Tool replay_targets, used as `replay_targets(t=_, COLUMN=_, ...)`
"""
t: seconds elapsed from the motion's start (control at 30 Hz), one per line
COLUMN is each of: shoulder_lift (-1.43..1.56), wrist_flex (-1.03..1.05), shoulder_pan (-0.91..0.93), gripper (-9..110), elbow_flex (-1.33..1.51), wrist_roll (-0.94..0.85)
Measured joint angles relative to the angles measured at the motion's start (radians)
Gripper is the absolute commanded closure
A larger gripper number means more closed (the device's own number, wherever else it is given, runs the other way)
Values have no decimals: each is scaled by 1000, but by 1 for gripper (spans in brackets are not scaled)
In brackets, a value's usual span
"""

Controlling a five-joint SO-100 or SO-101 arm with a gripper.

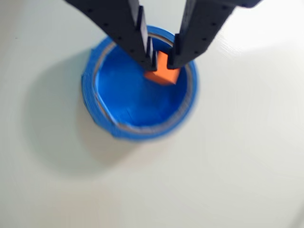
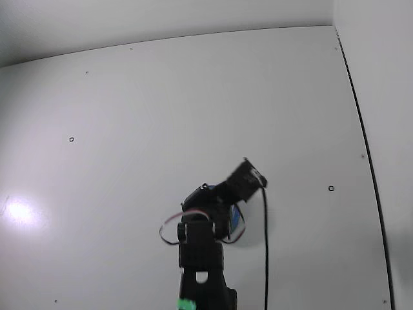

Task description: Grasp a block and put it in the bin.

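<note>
Lab-type setup: bare white table (image 2: 161, 110)

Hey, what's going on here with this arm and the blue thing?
A small robot arm is holding an orange-red block in its tool, which is shut on the block directly over a round blue bin on a white table. The block looks to be above the bin's far side, not yet released. In the fixed view the arm covers most of the bin, so only a blue sliver shows.
</note>
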Motion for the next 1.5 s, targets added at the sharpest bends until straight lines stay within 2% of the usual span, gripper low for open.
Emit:
replay_targets(t=0.27, shoulder_lift=514, wrist_flex=0, shoulder_pan=156, gripper=102, elbow_flex=67, wrist_roll=374)
replay_targets(t=0.43, shoulder_lift=594, wrist_flex=0, shoulder_pan=192, gripper=102, elbow_flex=227, wrist_roll=505)
replay_targets(t=0.6, shoulder_lift=575, wrist_flex=0, shoulder_pan=124, gripper=102, elbow_flex=423, wrist_roll=528)
replay_targets(t=1.0, shoulder_lift=577, wrist_flex=0, shoulder_pan=-333, gripper=102, elbow_flex=623, wrist_roll=528)
replay_targets(t=1.5, shoulder_lift=577, wrist_flex=0, shoulder_pan=-336, gripper=102, elbow_flex=624, wrist_roll=531)
